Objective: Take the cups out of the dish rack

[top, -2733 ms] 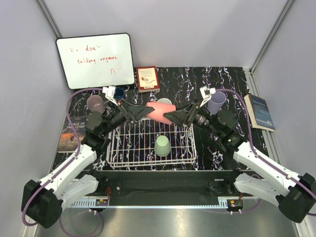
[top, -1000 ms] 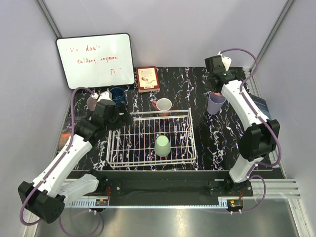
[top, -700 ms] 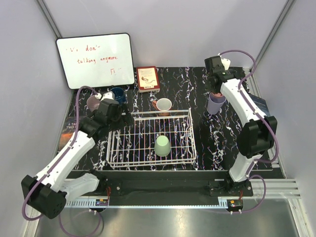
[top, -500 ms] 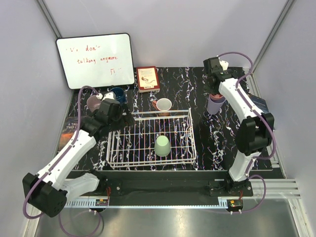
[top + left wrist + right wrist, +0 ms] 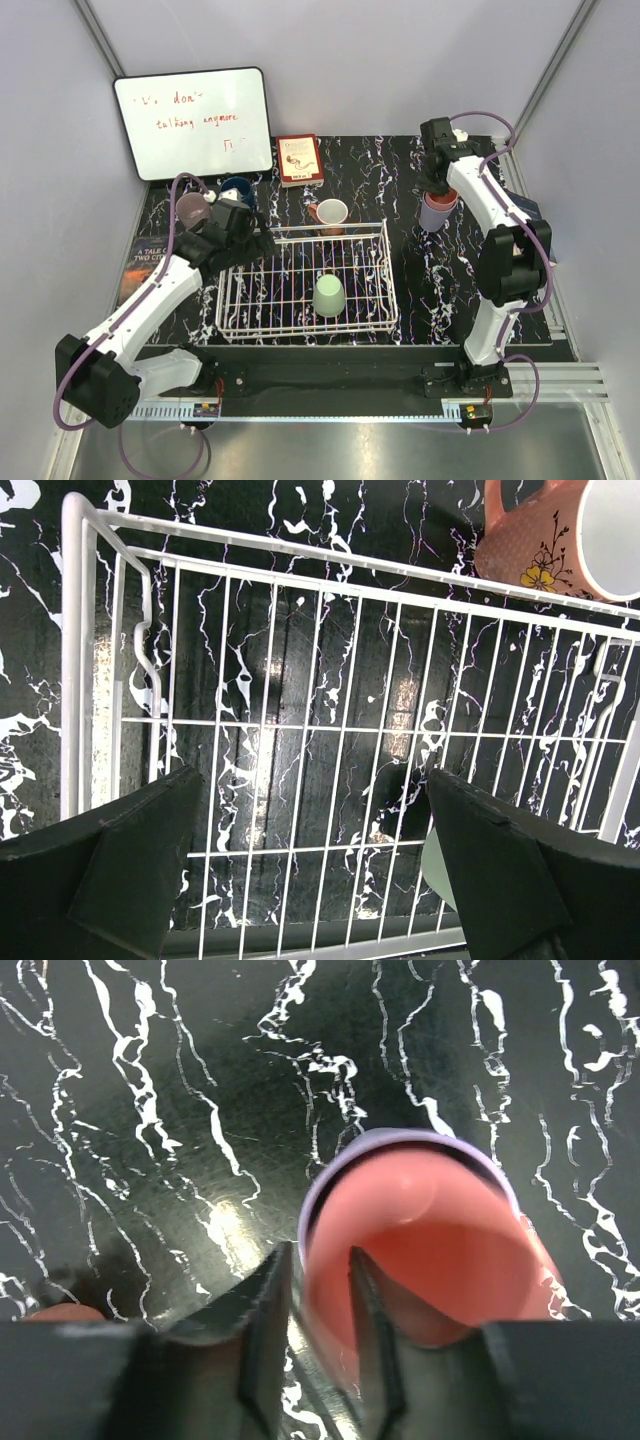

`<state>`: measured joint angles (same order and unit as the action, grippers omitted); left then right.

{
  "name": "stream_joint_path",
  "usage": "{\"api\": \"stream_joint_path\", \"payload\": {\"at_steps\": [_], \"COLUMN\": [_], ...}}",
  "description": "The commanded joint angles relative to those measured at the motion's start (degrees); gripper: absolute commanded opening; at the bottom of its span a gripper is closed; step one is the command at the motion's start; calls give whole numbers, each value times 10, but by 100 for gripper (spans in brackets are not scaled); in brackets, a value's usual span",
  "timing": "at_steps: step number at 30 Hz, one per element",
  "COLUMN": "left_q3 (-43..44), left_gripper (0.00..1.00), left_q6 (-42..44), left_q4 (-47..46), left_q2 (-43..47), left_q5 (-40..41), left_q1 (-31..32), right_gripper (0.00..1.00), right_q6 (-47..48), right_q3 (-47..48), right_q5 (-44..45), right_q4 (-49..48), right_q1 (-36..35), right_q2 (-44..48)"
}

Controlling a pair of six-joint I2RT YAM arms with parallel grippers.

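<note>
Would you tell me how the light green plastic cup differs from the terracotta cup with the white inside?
The light green plastic cup stands inside the white wire dish rack; the terracotta cup with the white inside sits outside, beyond its far side. The green cup is plain; the terracotta one bears a flower print. The terracotta cup shows its opening; the green cup does not. The green cup is a small tumbler; the terracotta one is a mug with a handle.
</note>
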<state>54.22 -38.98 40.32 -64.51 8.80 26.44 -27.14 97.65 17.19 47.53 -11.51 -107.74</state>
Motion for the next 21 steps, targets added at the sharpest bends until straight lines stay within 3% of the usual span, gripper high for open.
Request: {"api": "stream_joint_path", "payload": {"at_steps": [1,9,13,17,21], "left_q3": [2,4,6,8,15], "left_gripper": [99,99,99,99,99], "left_q6": [9,15,38,69,76], "left_q4": [-25,-30,-51,-81,-79], "left_q2": [-3,14,42,61,52], "left_q5": [-15,-17,-37,-41,44], "left_q1": [1,0,13,89,190], "right_gripper": [45,68,80,87,91], "right_q6": [3,2,0,4,2], "right_q3": [16,-3,-52,-125,-177], "right_q5": [-14,-31,-101,-146,-96], "right_q4": [-23,-66,-137,-206,-220], "right_q1": [-2,-4,-25,-71,-138], "right_q2": [31,103,201,276,333]}}
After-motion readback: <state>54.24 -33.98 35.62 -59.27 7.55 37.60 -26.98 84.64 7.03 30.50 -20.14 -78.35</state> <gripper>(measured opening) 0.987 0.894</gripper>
